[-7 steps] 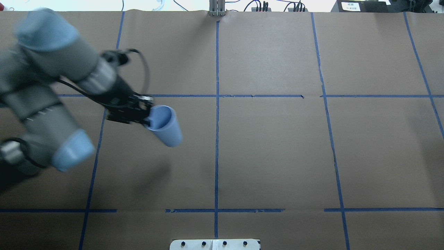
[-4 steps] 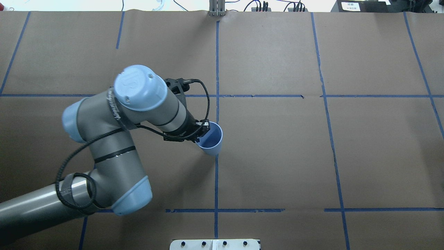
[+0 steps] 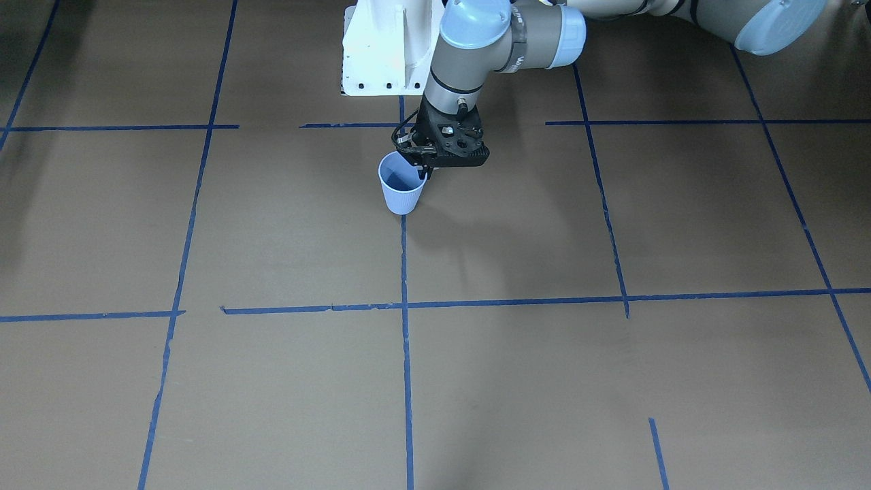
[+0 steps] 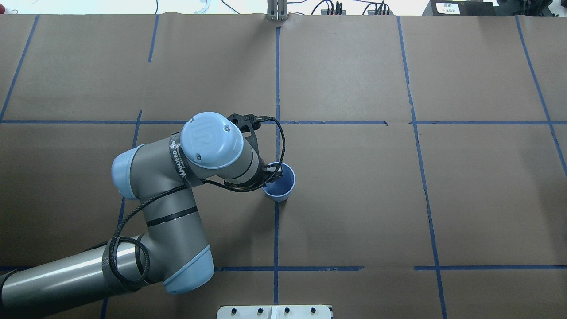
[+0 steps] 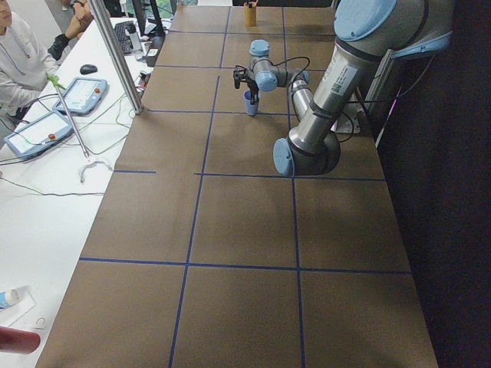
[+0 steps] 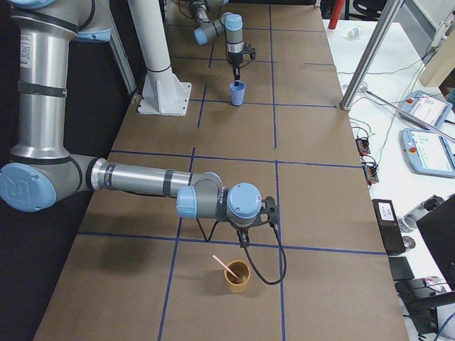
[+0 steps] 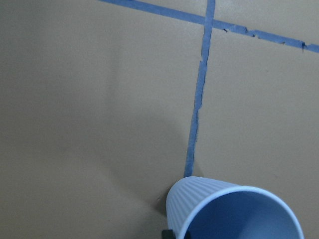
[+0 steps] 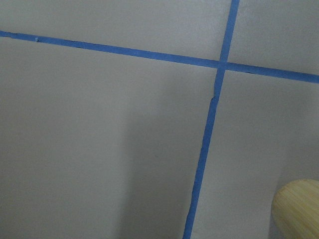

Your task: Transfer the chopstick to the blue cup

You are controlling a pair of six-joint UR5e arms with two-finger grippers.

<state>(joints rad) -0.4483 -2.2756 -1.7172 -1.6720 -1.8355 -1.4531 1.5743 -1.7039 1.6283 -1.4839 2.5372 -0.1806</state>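
L jaws are clenched on the rim of the blue cup (image 3: 401, 187), one finger inside and one outside. Cup is upright, base on or just off the table (image 3: 272, 238); can't tell which. R jaws show only in the side cam, so can't tell if released or clenched.

Chopstick (image 6: 225, 265) is pink and thin. It leans in a brown cup (image 6: 237, 274) just beside R jaws, top end out past the rim, well apart from L jaws & blue cup.

Handling, my guess: stick is light, stiff, smooth, prob. slippery, and apt to swivel if pinched near one end. Best hold is the exposed upper part just above the brown cup's rim, w/ jaws across the shaft. Brown cup looks light too and may tip if the stick drags on its rim. Blue cup is thin & ribbed, so a hard rim pinch could dent it.
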